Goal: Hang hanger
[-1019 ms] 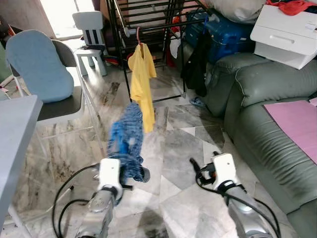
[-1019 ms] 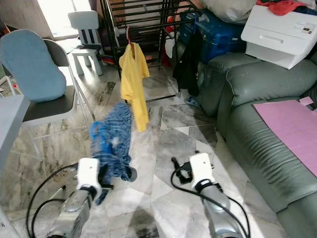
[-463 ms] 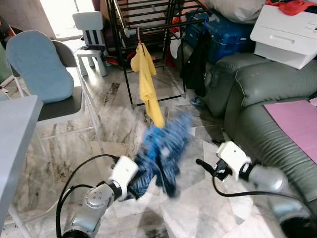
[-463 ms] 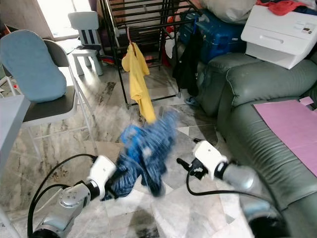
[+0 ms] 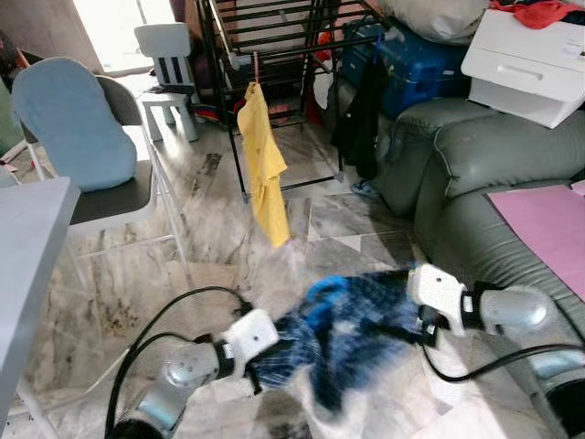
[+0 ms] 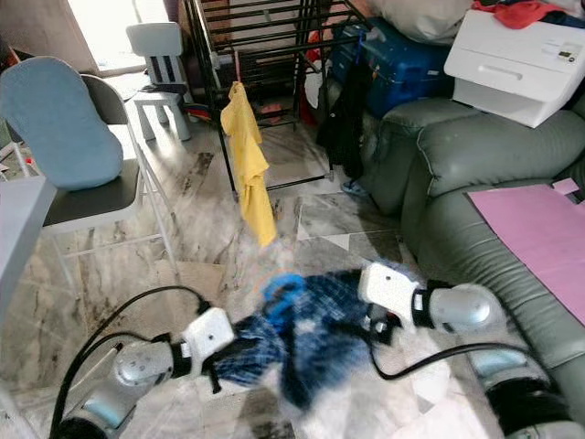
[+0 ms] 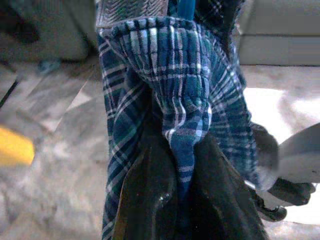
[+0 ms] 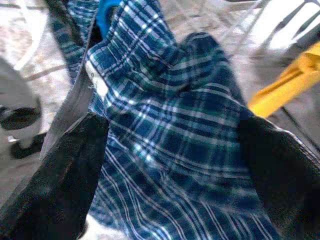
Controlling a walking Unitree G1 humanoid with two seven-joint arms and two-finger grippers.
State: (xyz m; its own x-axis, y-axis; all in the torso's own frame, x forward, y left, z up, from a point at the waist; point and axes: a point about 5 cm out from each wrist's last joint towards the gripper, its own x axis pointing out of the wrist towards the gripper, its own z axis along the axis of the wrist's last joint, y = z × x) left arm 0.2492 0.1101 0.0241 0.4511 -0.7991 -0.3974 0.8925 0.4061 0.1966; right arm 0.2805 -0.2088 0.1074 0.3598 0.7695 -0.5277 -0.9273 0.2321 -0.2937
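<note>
Nearest, low over the marble floor (image 5: pixel 128 274), the left gripper (image 7: pixel 185 200) is clamped on a fold of the blue plaid shirt (image 5: pixel 352 315), its two black fingers (image 7: pixel 145 200) pinching the cloth between them. The shirt is blurred and stretches to the right between the two arms, a bright blue patch at its upper middle that may be a hanger, though I cannot tell for sure. At the shirt's right end the right gripper (image 8: pixel 175 165) has its fingers (image 8: pixel 55 175) spread wide on either side of the plaid cloth, with fabric lying between them; whether they press on it cannot be told.

To the right stands a green sofa (image 5: pixel 475 174) with a pink sheet (image 5: pixel 548 219) on its seat. On the near left is the corner of a grey table (image 5: pixel 27 265), and behind it a chair (image 5: pixel 110 183) with a light blue cushion (image 5: pixel 69 119).

Farther off, a yellow shirt (image 5: pixel 265 165) hangs on a hanger from the black rack (image 5: pixel 274 37), well apart from the plaid shirt. A dark garment (image 5: pixel 361 114) hangs at the rack's right. Beyond are a white child's chair (image 5: pixel 169 64), a blue suitcase (image 5: pixel 411 59) and a white drawer box (image 5: pixel 530 59).
</note>
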